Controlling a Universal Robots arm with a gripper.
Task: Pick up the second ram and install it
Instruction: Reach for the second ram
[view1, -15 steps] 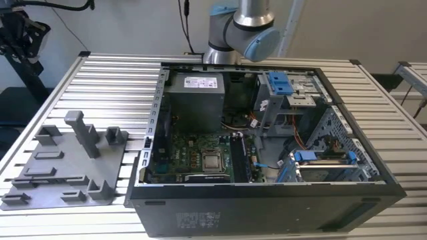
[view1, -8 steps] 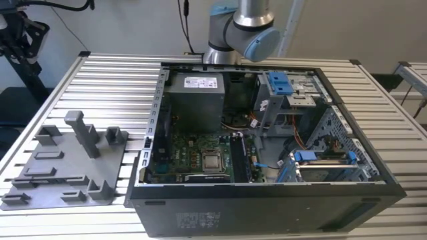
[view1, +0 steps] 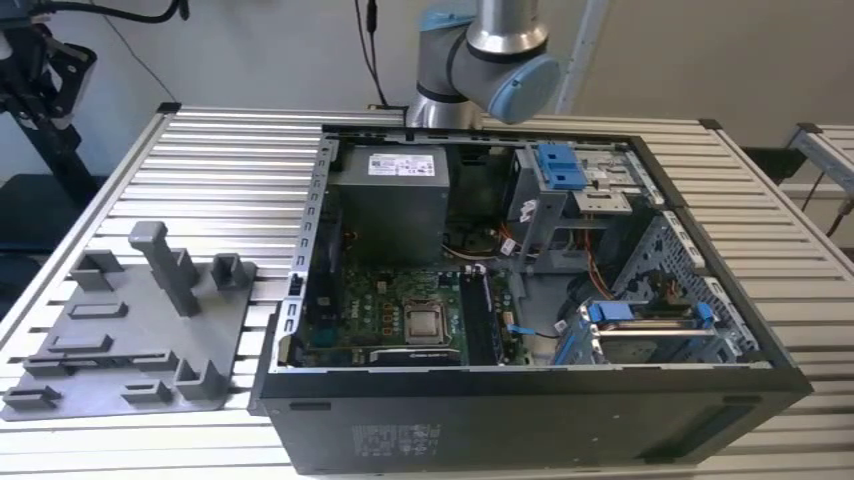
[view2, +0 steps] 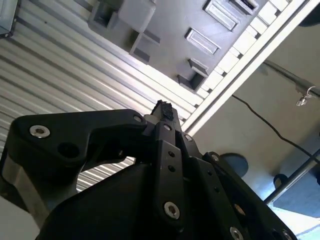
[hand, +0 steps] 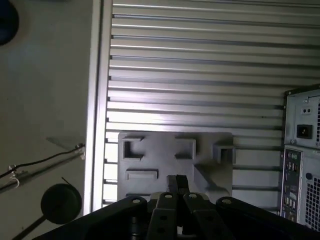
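Your gripper (hand: 176, 181) has its fingers drawn narrow, tips together. Below it, in the first wrist view, the grey tray (hand: 165, 150) lies on the slatted metal table (hand: 200, 75). The grey floor (hand: 45, 75) with a cable (hand: 40, 162) is beyond the table edge. In the exterior view the tray (view1: 120, 330) is at 9 o'clock of the case (view1: 534, 420). Inside the case, a dark ram (view1: 477, 318) stands at 3 o'clock of the processor (view1: 424, 325).

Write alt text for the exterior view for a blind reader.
An open black computer case lies on a slatted metal table, its motherboard exposed. A grey tray with upright posts sits at the exterior view's left; the robot arm stands behind the case.
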